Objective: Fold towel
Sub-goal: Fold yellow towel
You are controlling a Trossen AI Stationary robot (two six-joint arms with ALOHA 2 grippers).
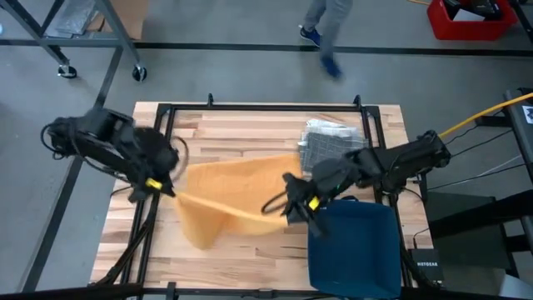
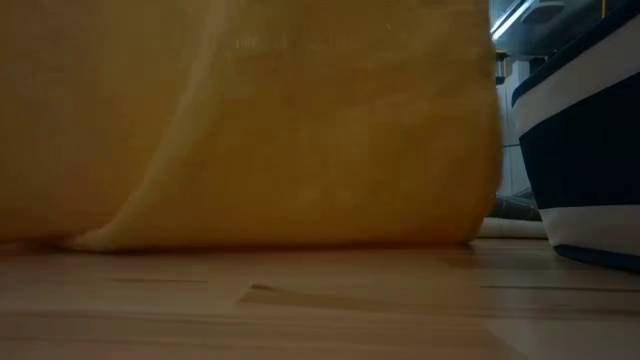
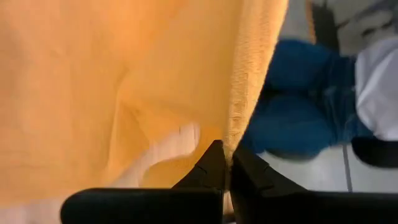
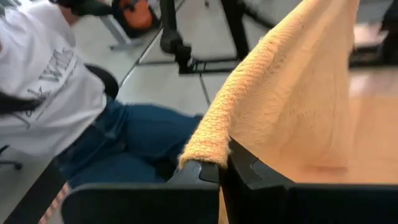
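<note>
I hold the orange towel [image 1: 237, 196] at two corners of one edge so that the cloth hangs down and its lower part rests on the table. My left tool [image 1: 160, 187] sits at centre left of the high view, clamped on one corner; the left wrist view shows the two fingers [image 3: 208, 168] pressed together on the hem. My right tool [image 1: 301, 205] sits right of centre in the high view, clamped on the other corner, with the terry edge pinched between its fingers [image 4: 249, 171].

Between the two tools the held edge runs taut across the middle of the frame. The remaining cloth drapes onto the tabletop [image 1: 250, 133], with a lobe sagging toward the lower left. In the low view the towel fills the frame as a curtain whose bottom rests on the wood.

A blue bin [image 1: 354, 246] stands at lower right, just beside my right tool, and a grey folded cloth [image 1: 326, 142] lies above it. I judge the fold as not yet made: the lifted edge still has to be carried over the resting part.
</note>
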